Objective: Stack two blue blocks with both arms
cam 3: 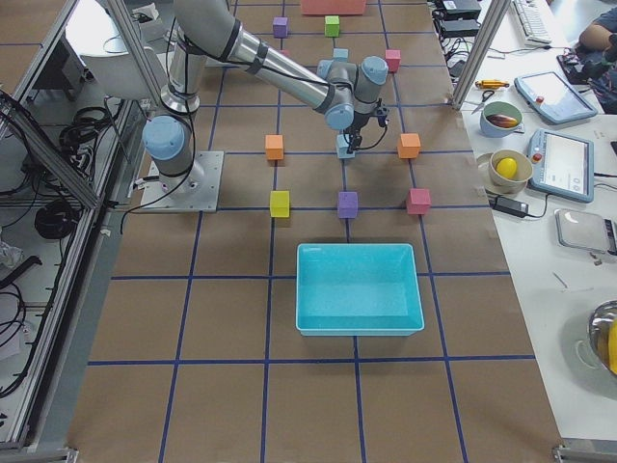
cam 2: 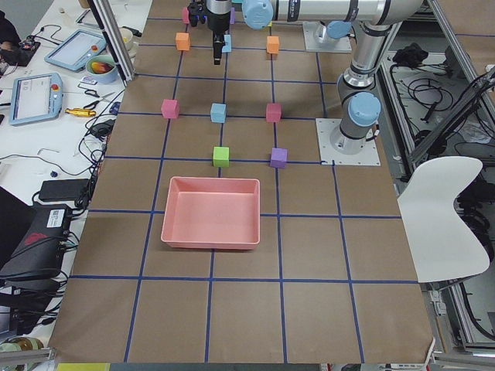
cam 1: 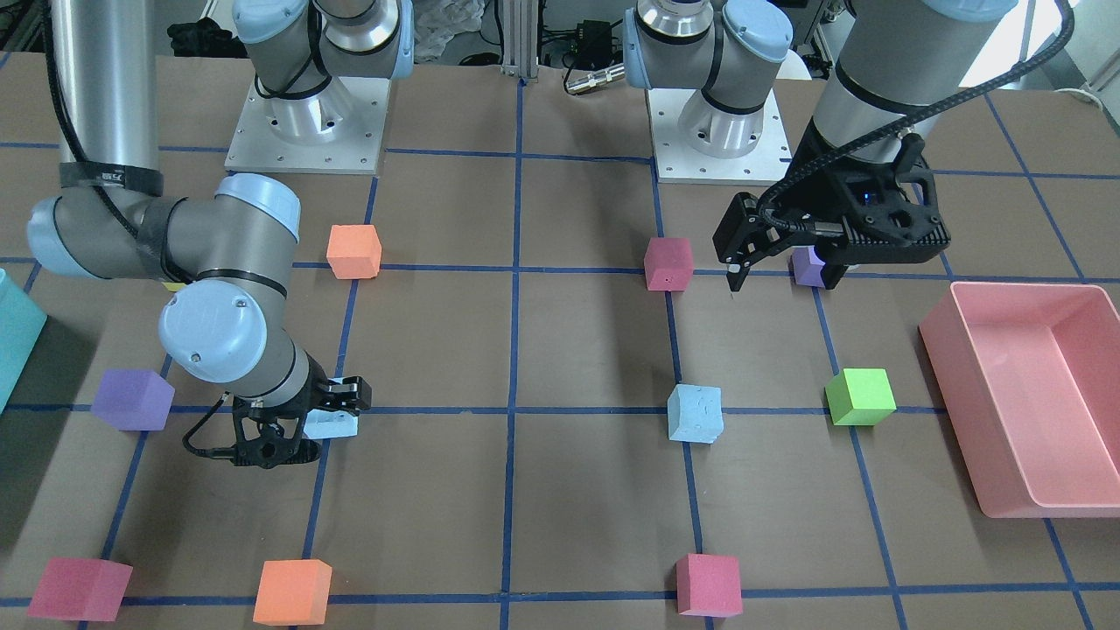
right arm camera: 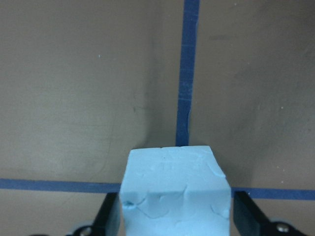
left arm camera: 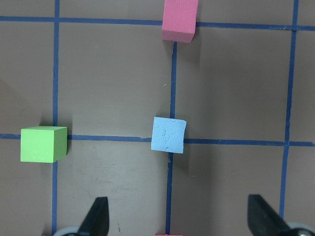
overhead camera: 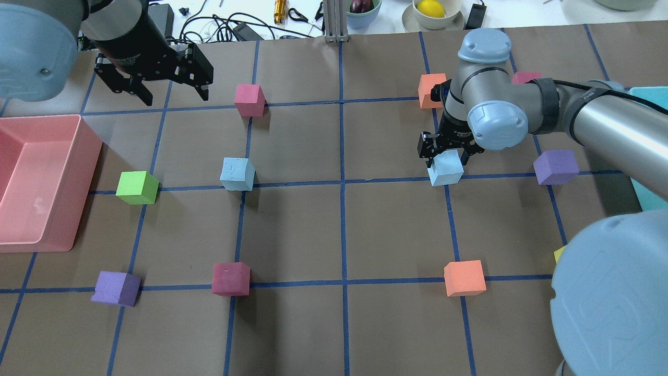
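- The fingers (right arm camera: 110, 216) of the right gripper (overhead camera: 446, 155) stand open at two opposite sides of the blue block (overhead camera: 446, 169), right of centre in the overhead view. We judge them not yet clamped on it. It rests on the table (overhead camera: 339, 235).
- The left gripper (overhead camera: 175, 98) hangs at the upper left of that view, its fingers wide apart and empty. It is well apart from the other blue block (overhead camera: 237, 174), which stands left of centre.
- We take both blocks for foam: light, soft, dented and rough rather than slippery. A gentle squeeze on opposite flat faces, at mid-height, should hold one. Too hard a squeeze would likely crush it or tilt it.
- We count two blue blocks, three red cubes (overhead camera: 249, 99), two orange cubes (overhead camera: 464, 278), two purple cubes (overhead camera: 556, 166), one green cube (overhead camera: 136, 187), one yellow cube (cam 3: 280, 203), one pink bin (overhead camera: 86, 156) and one teal bin (cam 3: 359, 289).
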